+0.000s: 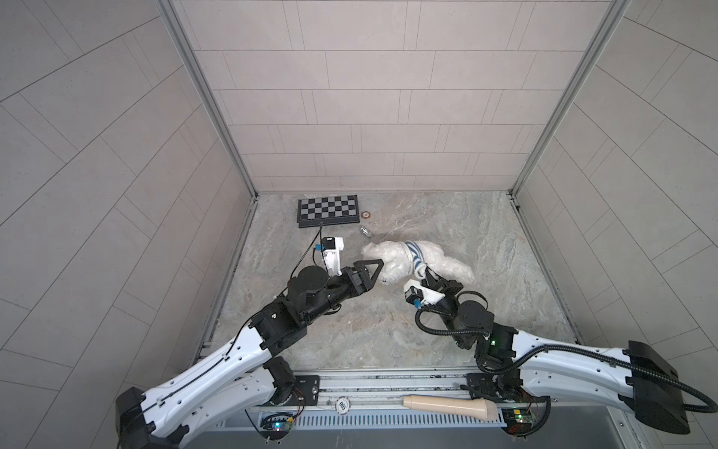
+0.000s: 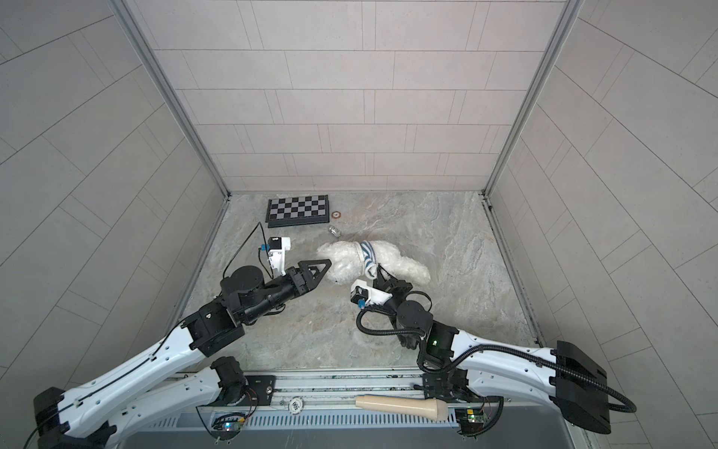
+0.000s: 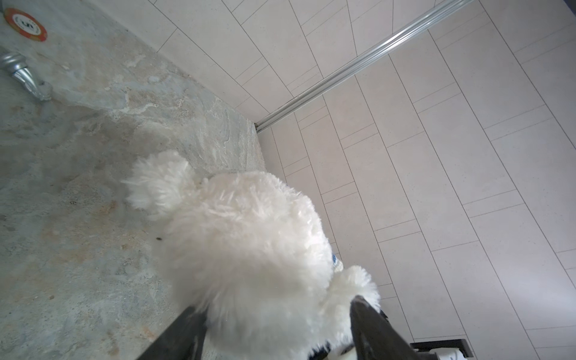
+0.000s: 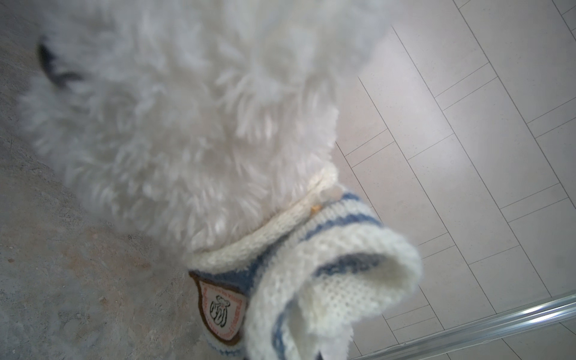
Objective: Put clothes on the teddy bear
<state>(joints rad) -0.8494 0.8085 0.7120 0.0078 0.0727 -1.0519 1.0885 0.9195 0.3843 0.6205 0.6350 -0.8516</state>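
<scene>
Both top views held one teddy bear (image 1: 392,258) just in front of one chessboard (image 1: 328,212). Left wrist view: one left gripper (image 3: 277,327) spread around the bear's head. Right wrist view: one striped sweater (image 4: 311,280) at its neck, pinched by the right gripper (image 1: 425,276).

Three pale tiled walls (image 1: 369,97) enclose a marbled grey-beige stone floor (image 1: 447,330), joined at the corners by aluminium posts (image 1: 209,101). Even, soft light falls throughout. A metal rail (image 1: 388,383) edges the near side.
</scene>
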